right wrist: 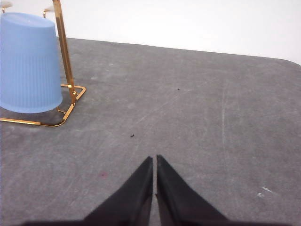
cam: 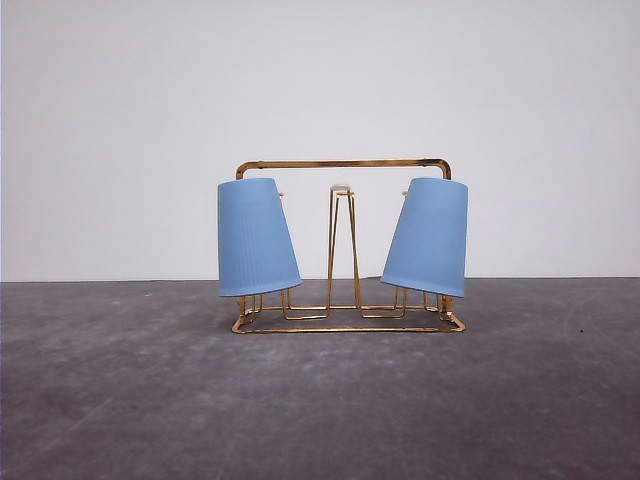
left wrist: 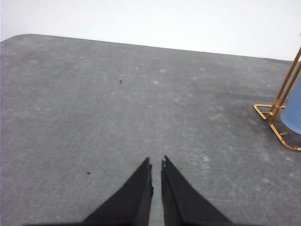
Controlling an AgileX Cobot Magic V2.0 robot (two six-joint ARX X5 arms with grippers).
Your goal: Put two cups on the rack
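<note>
The gold wire rack (cam: 345, 163) stands at the middle of the grey table. Two light blue ribbed cups hang upside down on its prongs, one on the left (cam: 255, 238) and one on the right (cam: 428, 237), both tilted outward. My left gripper (left wrist: 156, 162) is shut with nothing in it, low over bare table, with the rack's corner (left wrist: 273, 113) and a cup's edge (left wrist: 294, 110) off to its side. My right gripper (right wrist: 154, 159) is shut and empty too, apart from the right cup (right wrist: 28, 63) and the rack's frame (right wrist: 63, 52).
A pale wall runs behind the table's far edge (cam: 100, 281). The middle prongs (cam: 341, 240) of the rack carry no cup. Open grey tabletop (cam: 320, 410) lies in front of the rack and to both sides.
</note>
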